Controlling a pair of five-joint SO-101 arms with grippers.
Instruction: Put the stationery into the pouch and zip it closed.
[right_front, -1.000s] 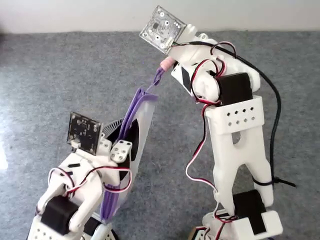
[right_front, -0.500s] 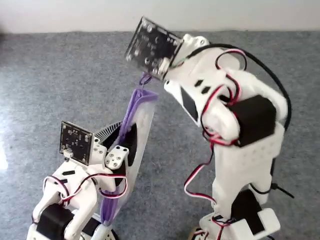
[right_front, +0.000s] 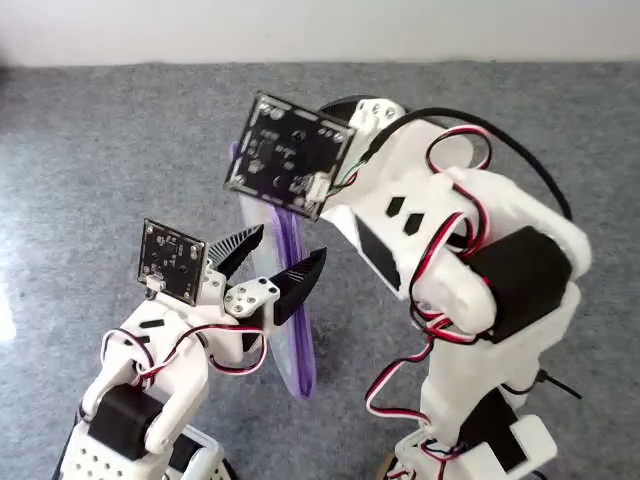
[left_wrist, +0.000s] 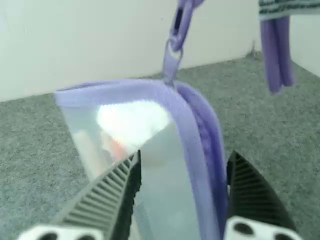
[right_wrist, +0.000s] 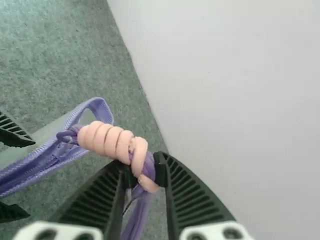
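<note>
The pouch (right_front: 292, 350) hangs upright between the arms from its zip pull (right_wrist: 141, 172), pinched in the right jaws; the left jaws gape open astride it, so tugging may swing it free.

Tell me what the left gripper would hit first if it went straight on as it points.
Most likely the clear plastic pouch with the purple zip edge, which the open left gripper straddles. Farther on hangs its purple zipper pull, held by the right gripper; how far is unclear.
</note>
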